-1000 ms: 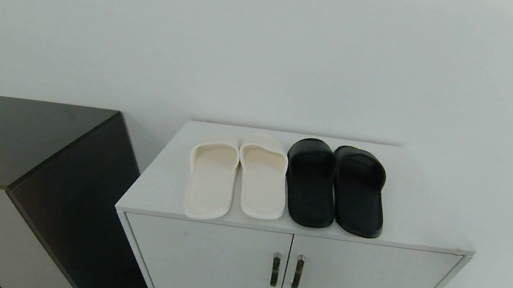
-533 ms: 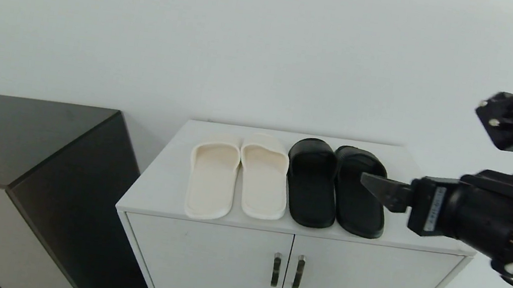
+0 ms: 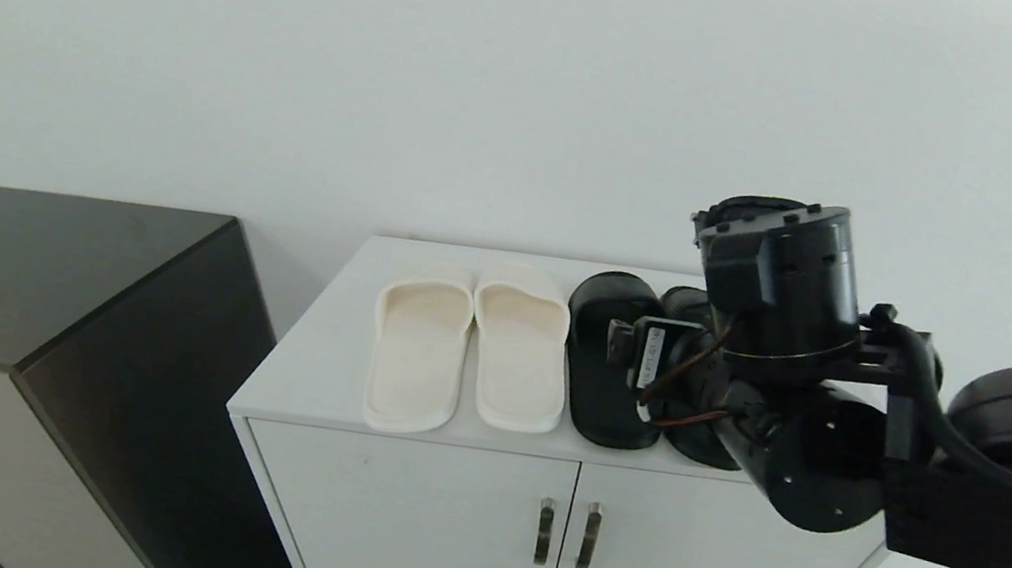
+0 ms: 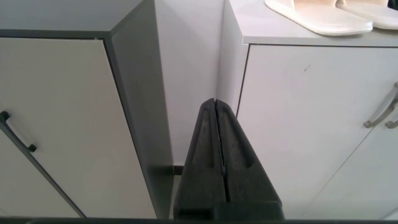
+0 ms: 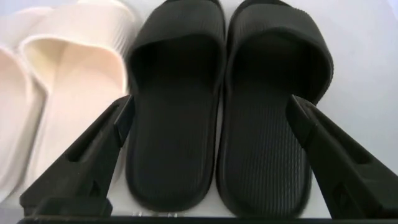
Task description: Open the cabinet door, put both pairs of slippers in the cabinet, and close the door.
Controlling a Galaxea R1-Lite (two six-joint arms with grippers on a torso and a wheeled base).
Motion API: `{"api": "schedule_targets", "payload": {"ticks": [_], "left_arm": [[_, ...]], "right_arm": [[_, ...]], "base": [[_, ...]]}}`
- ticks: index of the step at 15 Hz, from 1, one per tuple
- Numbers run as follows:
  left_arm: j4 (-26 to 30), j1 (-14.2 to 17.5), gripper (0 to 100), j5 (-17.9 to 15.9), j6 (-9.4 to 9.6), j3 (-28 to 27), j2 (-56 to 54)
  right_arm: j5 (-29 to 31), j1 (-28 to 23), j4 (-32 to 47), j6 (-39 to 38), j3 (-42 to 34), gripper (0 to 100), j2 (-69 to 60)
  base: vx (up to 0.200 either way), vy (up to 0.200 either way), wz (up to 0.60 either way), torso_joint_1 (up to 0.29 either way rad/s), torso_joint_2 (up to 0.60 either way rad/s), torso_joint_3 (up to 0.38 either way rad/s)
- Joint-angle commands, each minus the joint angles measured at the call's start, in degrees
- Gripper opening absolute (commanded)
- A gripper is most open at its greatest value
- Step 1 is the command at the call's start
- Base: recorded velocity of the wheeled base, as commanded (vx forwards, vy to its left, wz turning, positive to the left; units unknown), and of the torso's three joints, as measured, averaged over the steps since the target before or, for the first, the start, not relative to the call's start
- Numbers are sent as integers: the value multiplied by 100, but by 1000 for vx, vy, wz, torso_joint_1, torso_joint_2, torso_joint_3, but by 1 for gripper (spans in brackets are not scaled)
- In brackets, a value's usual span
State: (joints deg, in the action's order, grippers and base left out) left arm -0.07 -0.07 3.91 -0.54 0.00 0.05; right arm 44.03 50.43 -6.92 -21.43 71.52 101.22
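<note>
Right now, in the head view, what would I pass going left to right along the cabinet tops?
dark cabinet → first cream slipper → second cream slipper → first black slipper → second black slipper, partly hidden

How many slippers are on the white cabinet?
4, all on the cabinet top: two cream slippers on the left, two black slippers right of them, one partly behind the right arm.

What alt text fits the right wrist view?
The open right end effector hovers over the black slippers, one finger toward each outer side of the pair. The cream slippers lie beside them on the white cabinet top.
</note>
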Motion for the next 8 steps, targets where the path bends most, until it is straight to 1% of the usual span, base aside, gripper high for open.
{"api": "schedule_targets", "payload": {"ticks": [1, 3, 6, 8], "left_arm": [[-1, -1, 0, 4, 1, 0, 4], [-1, -1, 0, 4, -8, 0, 4], [-1, -1, 0, -5, 1, 0, 4], [-1, -1, 0, -5, 1, 0, 4]], "right_arm": [[44, -192, -19, -1, 195, 100, 407], [53, -447, -186, 34, 266, 100, 671], [44, -701, -731, 271, 292, 100, 952], [44, -833, -898, 359, 327, 100, 1119]], "base": [[0, 0, 0, 0, 0, 0], [0, 0, 0, 0, 0, 0], [0, 0, 0, 0, 0, 0], [0, 0, 0, 0, 0, 0]]}}
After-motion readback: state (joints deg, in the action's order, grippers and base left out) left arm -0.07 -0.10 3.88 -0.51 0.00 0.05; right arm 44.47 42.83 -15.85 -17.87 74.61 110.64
